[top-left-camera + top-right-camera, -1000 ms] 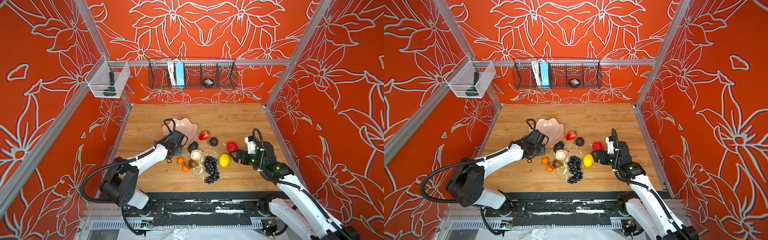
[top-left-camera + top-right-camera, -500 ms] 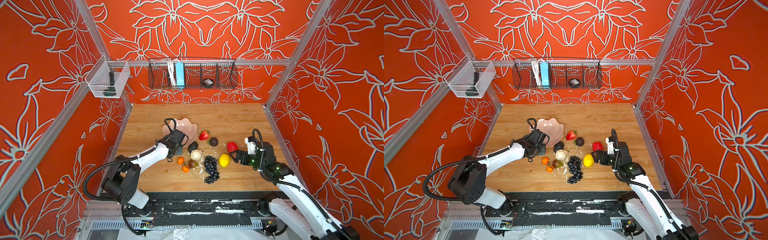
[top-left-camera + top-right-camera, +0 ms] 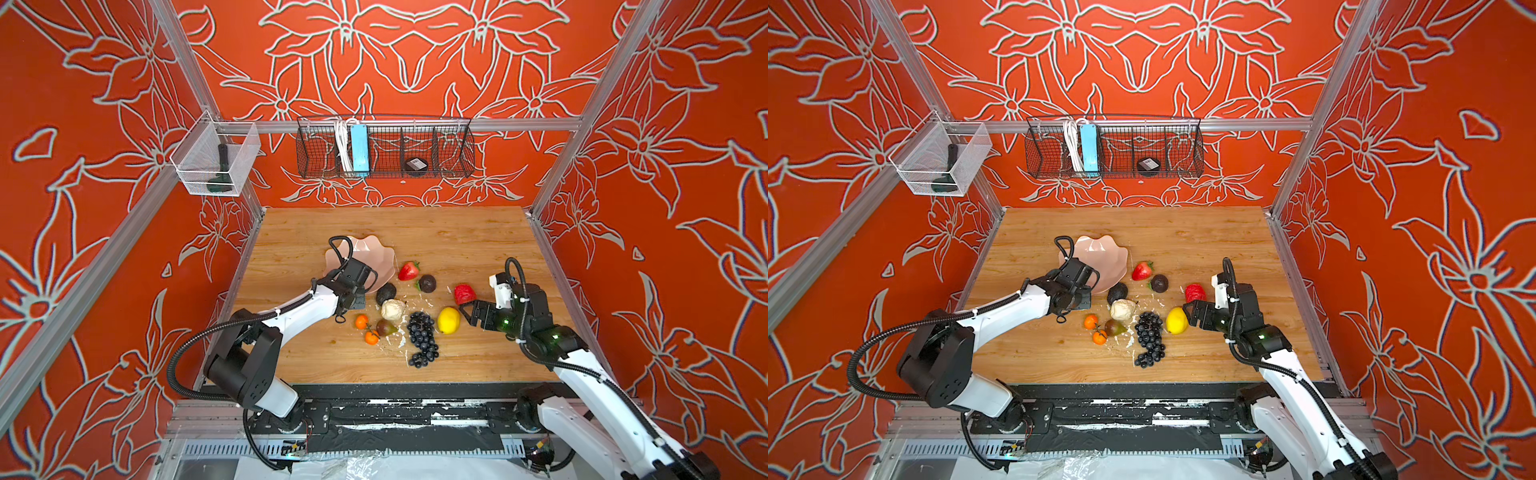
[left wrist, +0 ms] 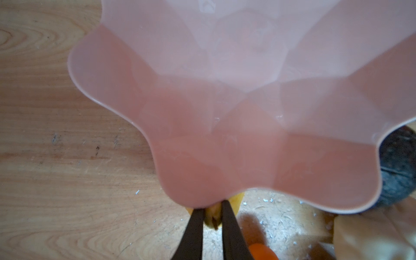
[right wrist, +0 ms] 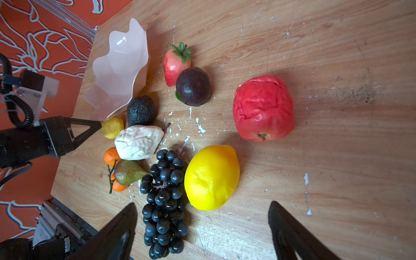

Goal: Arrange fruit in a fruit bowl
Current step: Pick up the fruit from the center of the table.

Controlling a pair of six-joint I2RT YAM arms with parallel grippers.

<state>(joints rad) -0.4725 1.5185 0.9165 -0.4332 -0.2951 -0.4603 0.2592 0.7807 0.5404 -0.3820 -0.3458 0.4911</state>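
- The left gripper (image 4: 212, 209) has its jaws nearly together, pinching a small yellow fruit (image 5: 111, 127) at the near rim of the fruit bowl (image 3: 376, 259).
- The fruit bowl sits upright on the wooden table (image 3: 457, 241), left of centre.
- The right gripper (image 3: 468, 314) has its jaws wide apart, grips nothing, and is just beside the lemon (image 3: 449, 320).
- On the table outside the bowl lie the strawberry (image 3: 409, 271), the avocado (image 3: 385, 294) just beside the rim, the cream piece (image 3: 392, 309) and the grape bunch (image 3: 422, 338).
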